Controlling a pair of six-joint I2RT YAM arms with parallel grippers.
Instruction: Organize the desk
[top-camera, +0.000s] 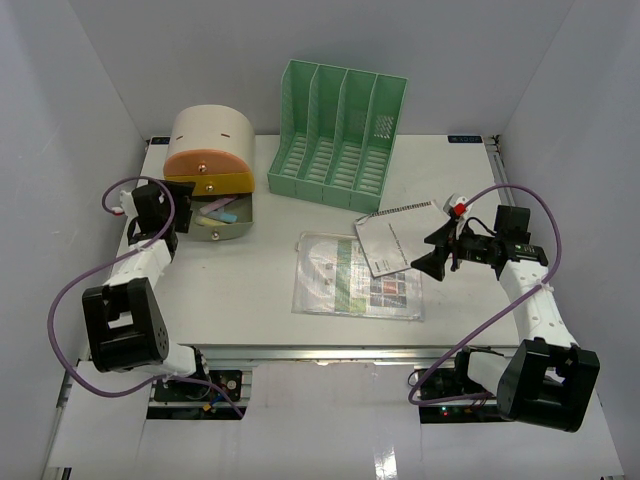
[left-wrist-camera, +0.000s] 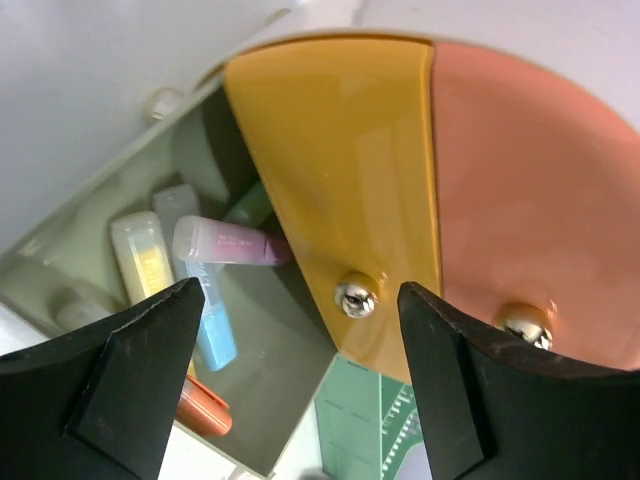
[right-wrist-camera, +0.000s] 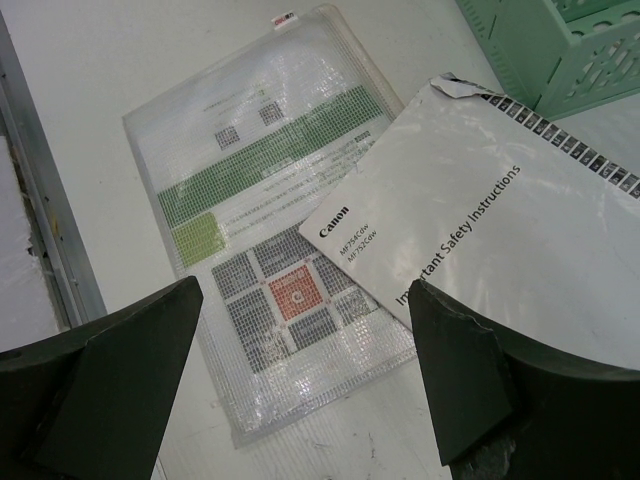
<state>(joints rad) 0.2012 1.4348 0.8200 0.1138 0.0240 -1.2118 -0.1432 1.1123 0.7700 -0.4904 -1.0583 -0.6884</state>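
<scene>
Right pincer (right-wrist-camera: 302, 320) above desk (right-wrist-camera: 110, 60)

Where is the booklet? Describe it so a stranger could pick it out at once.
On the white desk, look just in front of the green rack, toward its right end. The booklet lies tilted there, its lower corner overlapping a clear sleeve of printed sheets. Unlike the sleeve, it is opaque white, dark-boxed along one edge, and reads Canon, Important Safety Instructions.

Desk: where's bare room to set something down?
Front left of the desk, between left arm, open drawer and plastic sleeve; also right of the green rack. Crowded: booklet overlaps the sleeve by the right fingers.
</scene>
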